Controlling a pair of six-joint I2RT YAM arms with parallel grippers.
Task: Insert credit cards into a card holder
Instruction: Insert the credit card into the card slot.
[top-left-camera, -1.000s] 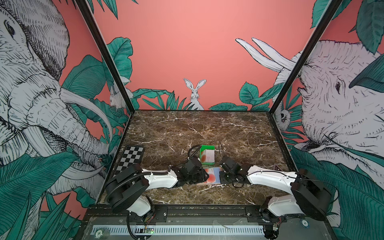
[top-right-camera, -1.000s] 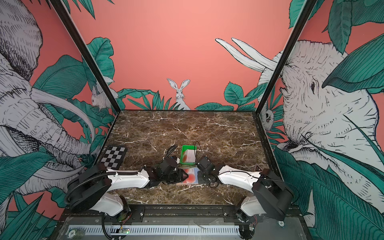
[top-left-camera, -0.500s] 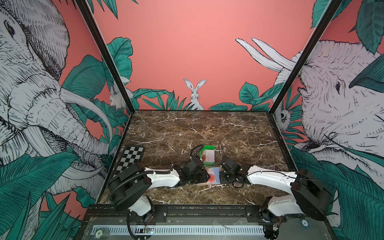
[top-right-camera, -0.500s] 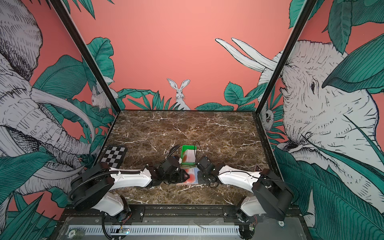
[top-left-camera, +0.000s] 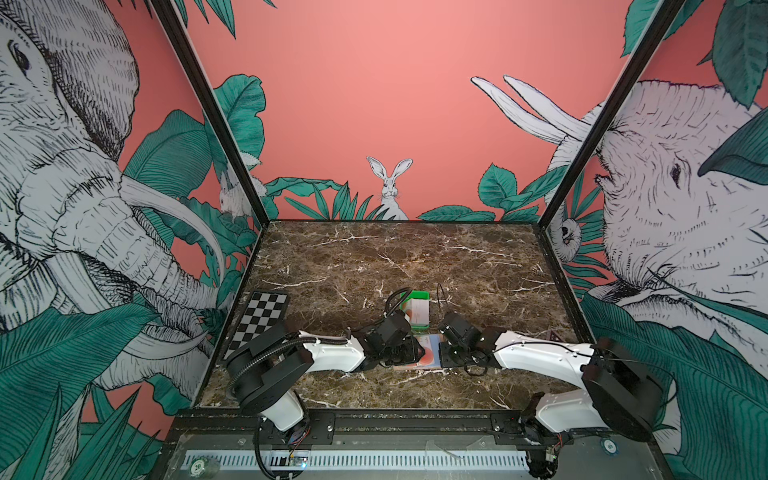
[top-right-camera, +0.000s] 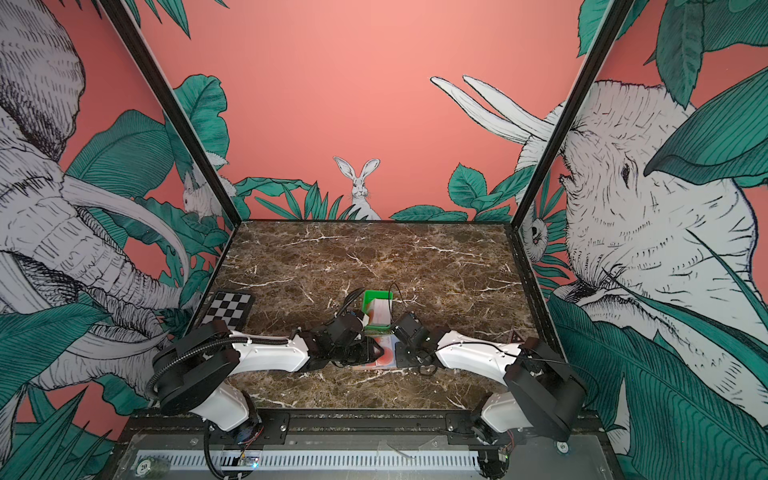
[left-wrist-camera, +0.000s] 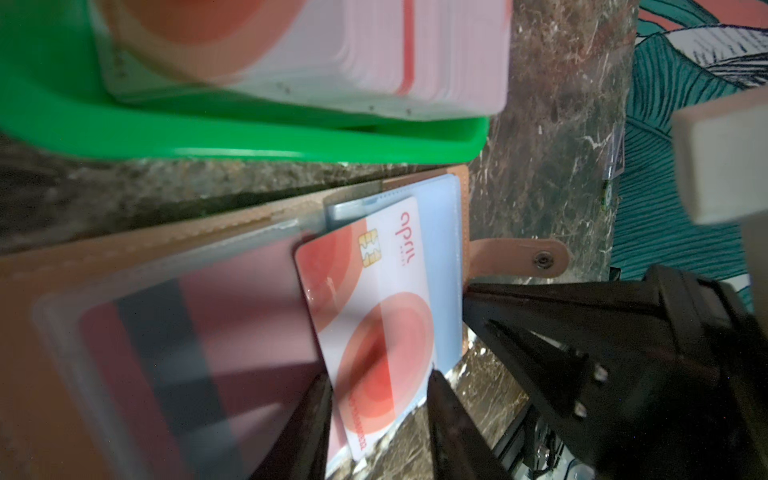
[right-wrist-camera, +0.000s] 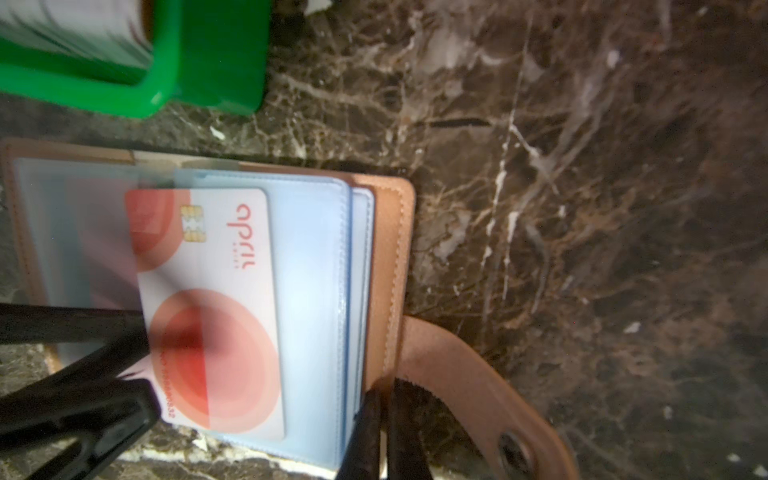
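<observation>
While top views hide it, the left gripper (left-wrist-camera: 380, 409) straddles a credit card (left-wrist-camera: 374, 316).

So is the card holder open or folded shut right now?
Open. The card holder lies spread flat on the table, its blue sleeves exposed and its snap strap loose to one side.

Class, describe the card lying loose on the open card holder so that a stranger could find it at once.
Find the green tray on the marble table; just before it lies the open tan card holder. On its blue sleeves rests one white card, alone showing its gold chip.
</observation>
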